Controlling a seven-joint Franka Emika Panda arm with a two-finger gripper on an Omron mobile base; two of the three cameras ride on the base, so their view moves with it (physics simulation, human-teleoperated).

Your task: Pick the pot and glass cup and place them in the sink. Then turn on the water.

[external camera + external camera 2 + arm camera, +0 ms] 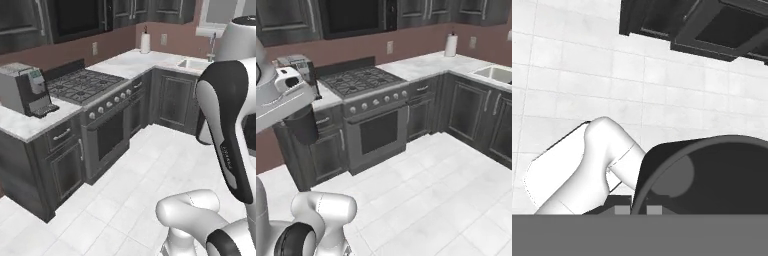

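Glass cup (302,125) hanging from raised hand (298,106) above floor (431,180).

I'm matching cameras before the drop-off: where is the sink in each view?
Left base view: the sink is upper right, beside the arm.
Right base view: the sink is at the right edge, upper part.
Hand view: faces floor tiles and dark cabinet fronts.
Shared landmark: the paper towel roll on the back counter.
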